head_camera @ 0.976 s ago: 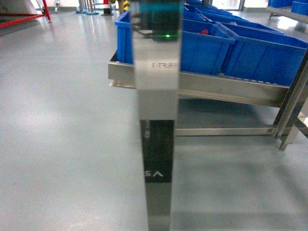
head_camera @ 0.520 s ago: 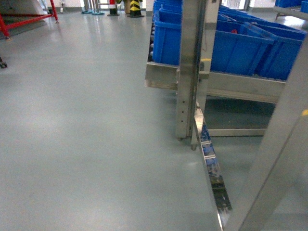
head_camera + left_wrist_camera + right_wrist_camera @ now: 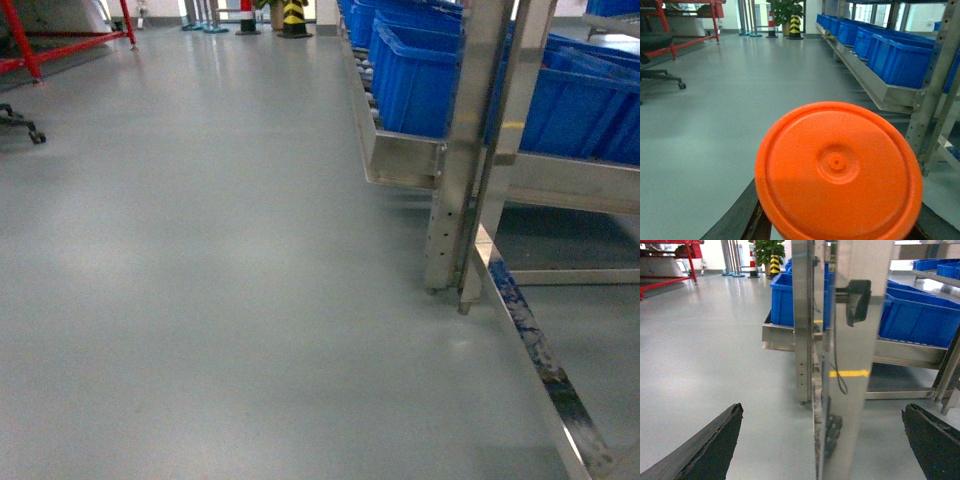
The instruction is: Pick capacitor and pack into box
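Out on the open grey floor, just off the end of the steel rack. No box in any view, so no packing yet. Clamped between the dark fingers of the left gripper: an orange disc, face-on to the wrist camera and filling the lower middle of that view. Looks like smooth moulded plastic, with raised concentric rings and a small hub at centre. Probably the capacitor seen end-on, though hard to say for sure with whatever lies behind that face hidden.

Right gripper spread wide, holding nothing, pointed at a shiny steel upright at the rack's corner. Blue bins lined along the rack shelf, well apart from either gripper.

Reads as transit toward the box. To do it well:
- Keep the squeeze on the disc firm and level.
- Hold the open right arm clear of that upright.
- Swing wide of the rack's corner.
- Get the tub into the head view before lowering anything.

Round glossy rim, likely slippery, so no jerks.
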{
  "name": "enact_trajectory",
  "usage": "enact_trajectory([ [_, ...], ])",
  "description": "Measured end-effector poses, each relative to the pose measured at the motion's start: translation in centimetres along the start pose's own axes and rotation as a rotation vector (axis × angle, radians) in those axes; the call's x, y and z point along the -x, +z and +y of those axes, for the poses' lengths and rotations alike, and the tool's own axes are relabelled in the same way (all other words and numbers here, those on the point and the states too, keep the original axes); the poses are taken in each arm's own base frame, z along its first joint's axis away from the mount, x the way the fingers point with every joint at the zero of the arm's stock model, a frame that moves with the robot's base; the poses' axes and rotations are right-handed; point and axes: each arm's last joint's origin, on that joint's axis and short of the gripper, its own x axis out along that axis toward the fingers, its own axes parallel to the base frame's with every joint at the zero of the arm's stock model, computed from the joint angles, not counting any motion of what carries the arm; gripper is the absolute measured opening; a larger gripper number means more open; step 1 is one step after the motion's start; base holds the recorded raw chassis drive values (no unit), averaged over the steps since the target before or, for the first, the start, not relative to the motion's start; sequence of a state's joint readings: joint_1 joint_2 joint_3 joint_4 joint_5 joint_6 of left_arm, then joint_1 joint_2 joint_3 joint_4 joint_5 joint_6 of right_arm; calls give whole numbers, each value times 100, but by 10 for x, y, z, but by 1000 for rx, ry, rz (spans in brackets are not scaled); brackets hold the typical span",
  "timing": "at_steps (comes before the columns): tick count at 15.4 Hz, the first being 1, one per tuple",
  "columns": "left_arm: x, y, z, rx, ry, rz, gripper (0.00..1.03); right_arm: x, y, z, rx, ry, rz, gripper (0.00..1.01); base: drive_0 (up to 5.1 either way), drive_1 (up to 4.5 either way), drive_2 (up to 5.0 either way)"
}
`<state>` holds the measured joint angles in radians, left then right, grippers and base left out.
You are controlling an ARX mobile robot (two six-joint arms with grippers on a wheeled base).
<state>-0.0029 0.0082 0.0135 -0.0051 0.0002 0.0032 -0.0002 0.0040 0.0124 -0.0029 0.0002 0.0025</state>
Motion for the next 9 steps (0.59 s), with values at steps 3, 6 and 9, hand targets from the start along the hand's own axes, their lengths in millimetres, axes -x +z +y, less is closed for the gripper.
enact_trajectory([
  [3,0,0,0,0,0,1,44,0,0,0,0,0,1,98,-502,239,239],
  [6,0,0,0,0,1,0,44,0,0,0,0,0,2,98,-503,238,238],
  [9,0,0,0,0,0,1,44,0,0,0,0,0,2,98,-498,243,243],
])
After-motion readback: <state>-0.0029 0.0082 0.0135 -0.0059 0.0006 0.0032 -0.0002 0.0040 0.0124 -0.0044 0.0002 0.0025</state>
